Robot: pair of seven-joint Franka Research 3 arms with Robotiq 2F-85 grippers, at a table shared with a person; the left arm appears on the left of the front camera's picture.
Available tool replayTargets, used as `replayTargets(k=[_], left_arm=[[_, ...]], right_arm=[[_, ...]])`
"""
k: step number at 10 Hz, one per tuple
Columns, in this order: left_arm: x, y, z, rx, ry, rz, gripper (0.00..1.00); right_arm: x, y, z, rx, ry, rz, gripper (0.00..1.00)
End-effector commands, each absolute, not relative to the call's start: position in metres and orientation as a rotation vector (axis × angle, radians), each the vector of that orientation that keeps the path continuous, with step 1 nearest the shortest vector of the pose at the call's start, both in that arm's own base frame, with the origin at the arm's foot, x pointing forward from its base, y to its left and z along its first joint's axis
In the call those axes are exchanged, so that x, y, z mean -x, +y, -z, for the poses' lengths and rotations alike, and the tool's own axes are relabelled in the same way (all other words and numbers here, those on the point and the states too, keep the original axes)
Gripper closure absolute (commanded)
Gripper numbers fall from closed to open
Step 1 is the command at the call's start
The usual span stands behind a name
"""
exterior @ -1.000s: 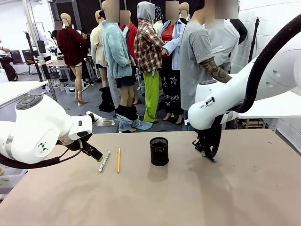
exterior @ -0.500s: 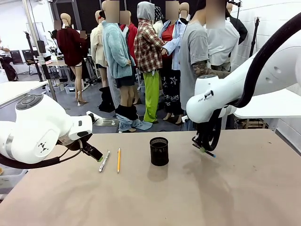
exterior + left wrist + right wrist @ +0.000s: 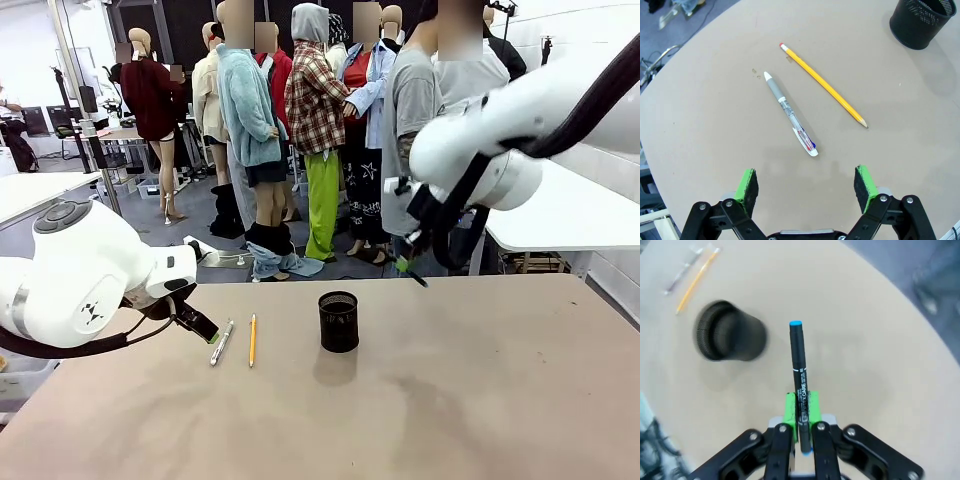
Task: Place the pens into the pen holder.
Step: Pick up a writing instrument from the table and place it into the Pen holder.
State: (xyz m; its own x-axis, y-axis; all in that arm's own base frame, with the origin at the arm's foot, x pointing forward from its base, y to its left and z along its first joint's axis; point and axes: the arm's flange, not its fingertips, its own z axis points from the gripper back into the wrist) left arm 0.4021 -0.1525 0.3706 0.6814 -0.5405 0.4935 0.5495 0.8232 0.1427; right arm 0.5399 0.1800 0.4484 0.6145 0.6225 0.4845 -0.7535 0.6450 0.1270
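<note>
The black mesh pen holder (image 3: pixel 338 322) stands alone near the middle of the worktop (image 3: pixel 470 400). To its left lie the silver-white pen (image 3: pixel 790 114) and the yellow pencil (image 3: pixel 822 85), side by side and close together but not touching. The left hand (image 3: pixel 806 181) hangs low just beside them, green pads spread wide with nothing between them. A person (image 3: pixel 415 110) in a grey T-shirt stands at the far edge, right behind the raised right arm.

The right hand (image 3: pixel 800 407) is pressed together on the dark pen (image 3: pixel 798 355), pinching it near one end so the blue tip sticks out past the pads. In its wrist view the holder sits off to the left of the pen.

A second ago that hand was down at the worktop to the right of the holder, the pen's blue end touching the surface. It has since lifted clear and swung up and a little left, still over the worktop. The left arm, both loose pens and the holder have not moved.
</note>
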Motion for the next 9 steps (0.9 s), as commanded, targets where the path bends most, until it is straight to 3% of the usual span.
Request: replayTargets(k=[1, 3, 9], left_arm=[[-0.403, -0.151, -0.371, 0.019, -0.55, 0.607, 0.0], [-0.403, -0.151, -0.371, 0.019, -0.55, 0.607, 0.0], [-0.403, -0.151, -0.371, 0.019, -0.55, 0.607, 0.0]], right_arm=[[-0.52, 0.167, -0.447, -0.615, -0.511, -0.958, 1.0], [-0.522, 0.183, -0.448, -0.828, -0.59, -1.007, 1.0], [-0.542, 0.228, -0.403, -1.097, -0.705, -1.064, 1.0]])
